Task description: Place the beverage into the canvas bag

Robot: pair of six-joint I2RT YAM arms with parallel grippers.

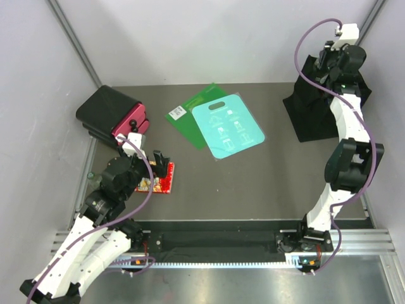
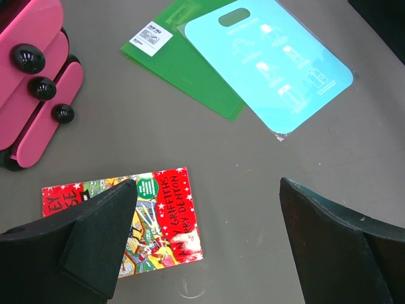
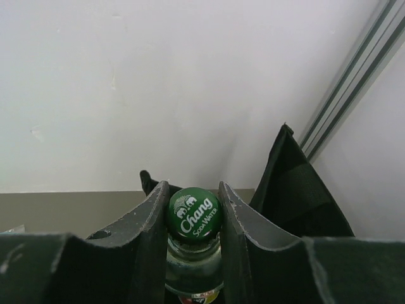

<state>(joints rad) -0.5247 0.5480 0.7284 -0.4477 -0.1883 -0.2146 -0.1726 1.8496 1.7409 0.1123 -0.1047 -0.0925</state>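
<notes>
The beverage (image 3: 193, 218) is a clear glass bottle with a green Chang soda water cap. My right gripper (image 3: 193, 187) is shut on its neck and cap, and the bottle hangs upright between the fingers. The canvas bag (image 1: 314, 111) is a floppy black tote at the far right corner. In the top view my right gripper (image 1: 340, 63) hovers above the bag's far side, and the bottle is hidden there by the arm. An upright flap of the bag (image 3: 296, 190) rises just right of the bottle. My left gripper (image 2: 207, 190) is open and holds nothing, high over the table at the near left.
A red picture book (image 2: 161, 212) lies under my left gripper's left finger. A black hard case with pink drawers (image 1: 114, 114) stands at the far left. A green folder (image 1: 188, 117) and a teal sheet (image 1: 228, 130) lie mid-table. White walls close in behind and beside the bag.
</notes>
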